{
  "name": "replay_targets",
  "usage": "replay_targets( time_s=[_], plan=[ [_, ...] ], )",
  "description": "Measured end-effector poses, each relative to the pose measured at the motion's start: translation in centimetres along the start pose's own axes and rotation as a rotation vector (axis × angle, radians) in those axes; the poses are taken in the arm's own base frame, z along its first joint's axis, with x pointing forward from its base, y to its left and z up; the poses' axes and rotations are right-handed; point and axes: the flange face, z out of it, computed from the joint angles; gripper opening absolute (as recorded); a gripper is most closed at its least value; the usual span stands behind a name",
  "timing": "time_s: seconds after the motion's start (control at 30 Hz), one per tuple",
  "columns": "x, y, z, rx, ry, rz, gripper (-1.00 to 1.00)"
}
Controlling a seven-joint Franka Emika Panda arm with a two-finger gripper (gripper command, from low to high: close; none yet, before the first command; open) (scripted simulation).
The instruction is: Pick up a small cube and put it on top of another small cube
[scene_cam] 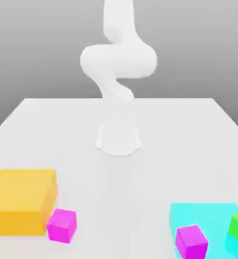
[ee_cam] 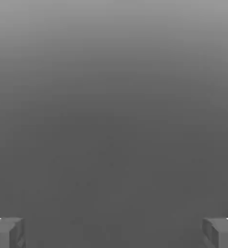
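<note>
No text, label, brand, number or sign can be read on anything in either view.
</note>
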Motion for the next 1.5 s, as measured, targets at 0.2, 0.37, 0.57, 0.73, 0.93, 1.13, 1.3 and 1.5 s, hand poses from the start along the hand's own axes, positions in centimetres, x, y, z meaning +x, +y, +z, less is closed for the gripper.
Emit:
replay_targets(
  time_s=[0.2,0.37,0.57,0.73,0.93,1.13,1.3,1.5],
  plan=[
    [1.0,3.4,10.7,-0.141,-0.065,0.335,0.0],
    [0.9,7.6,18.7,-0.27,-0.084,0.608,0.0],
    [-0.5,14.2,27.0,-0.44,-0.063,0.93,0.0],
    [-2.3,20.8,32.6,-0.589,-0.004,1.198,0.0],
    [-5.8,29.0,37.5,-0.769,0.113,1.494,0.0],
    [-8.8,33.7,42.4,-0.808,0.147,1.553,0.0],
    [-9.2,34.1,43.0,-0.806,0.147,1.554,-1.0],
    [-8.0,32.5,40.9,-0.806,0.148,1.553,-1.0]
  ],
)
